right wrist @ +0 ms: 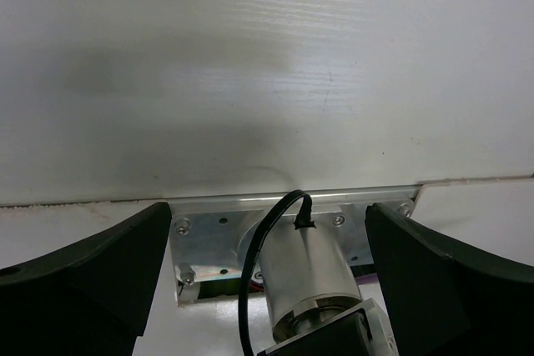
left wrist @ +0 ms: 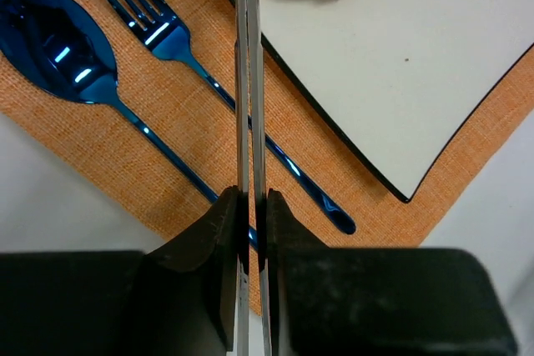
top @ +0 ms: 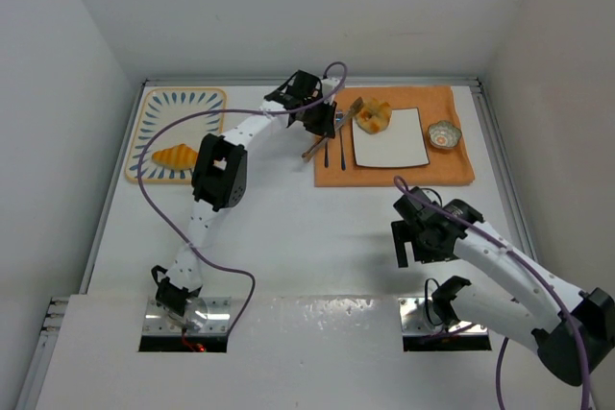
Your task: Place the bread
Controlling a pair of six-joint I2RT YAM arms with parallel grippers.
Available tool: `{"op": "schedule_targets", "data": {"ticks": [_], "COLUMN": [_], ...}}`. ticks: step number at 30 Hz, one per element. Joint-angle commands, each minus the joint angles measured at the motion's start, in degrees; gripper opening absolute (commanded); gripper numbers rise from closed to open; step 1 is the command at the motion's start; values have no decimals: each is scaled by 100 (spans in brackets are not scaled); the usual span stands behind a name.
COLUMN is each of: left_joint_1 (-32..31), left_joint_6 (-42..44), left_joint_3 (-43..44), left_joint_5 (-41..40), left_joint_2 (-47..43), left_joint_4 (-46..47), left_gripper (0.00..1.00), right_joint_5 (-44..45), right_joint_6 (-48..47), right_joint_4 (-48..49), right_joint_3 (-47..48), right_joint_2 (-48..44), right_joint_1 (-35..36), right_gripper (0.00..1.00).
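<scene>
Golden-brown and knotted, the round bun [top: 373, 114] sits at the far left corner of a white square plate [top: 394, 141] with a thin dark rim. The other piece of bread, the ridged croissant [top: 175, 156], lies well apart from it, on a cream tray [top: 159, 108] patterned with dark blue petals at the far left of the counter [top: 288, 218].

The plate rests on an orange woven placemat [top: 404, 172]. Just left of the plate, on the mat, lie a shiny blue fork [left wrist: 179, 43] and a blue spoon [left wrist: 54, 47], side by side with their heads pointing away from the arms. A small patterned bowl [top: 443, 133] stands on the mat just beside the plate's right edge.

The left claw [top: 322, 122] is over the mat's left edge, pinched onto a pair of thin tongs [left wrist: 249, 81]. Its 2 fingers press the 2 blades almost flat together. The blades run out across the fork's handle and the plate's edge toward the bun. Their tips are cut off in the wrist view, so I cannot tell whether they touch it.

The right claw [top: 417, 237] hangs over bare counter near its own base, its fingers spread wide with nothing between them.
</scene>
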Motion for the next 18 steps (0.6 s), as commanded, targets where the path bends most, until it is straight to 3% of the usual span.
{"op": "schedule_targets", "data": {"ticks": [1,7,8,12,18], "left_joint_1": [-11,50,50,102,208], "left_joint_6": [-32,38,39,39,39], "left_joint_3": [-64,-257,-257,-179,130], "left_joint_5": [-39,-39,-39,-39,14], "left_joint_2": [-427,-717,-778,-840,-1244], "left_joint_4": [277,224,224,172,110], "left_gripper": [18,36,43,50,50], "right_joint_5": [0,-141,-150,-202,-325], "right_joint_6": [-13,75,58,23,14], "right_joint_4": [-9,140,158,175,193], "right_joint_3": [182,111,155,217,217], "right_joint_2": [-71,-142,-107,-27,-27], "right_joint_1": [-16,-16,-16,-16,-16], "right_gripper": [100,100,100,100,100]}}
